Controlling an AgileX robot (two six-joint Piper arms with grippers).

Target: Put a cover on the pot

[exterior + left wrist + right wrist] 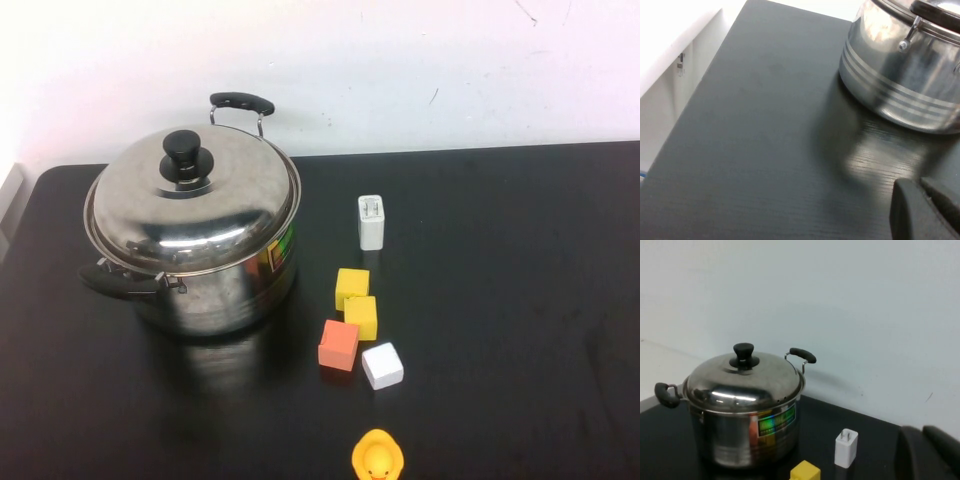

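The shiny steel pot (235,290) stands at the back left of the black table (500,300), with black side handles and a coloured sticker on its wall. A domed steel lid (215,205) with a black knob (184,155) sits on its rim. Neither gripper shows in the high view. In the left wrist view my left gripper (917,182) is low over the table, apart from the pot (900,85), fingers together and empty. In the right wrist view my right gripper (920,430) is well away from the pot (740,435), fingers together and empty.
A white charger plug (371,221) stands right of the pot. Two yellow cubes (356,303), an orange cube (338,344) and a white cube (382,365) lie in front of it. A yellow rubber duck (377,458) sits at the front edge.
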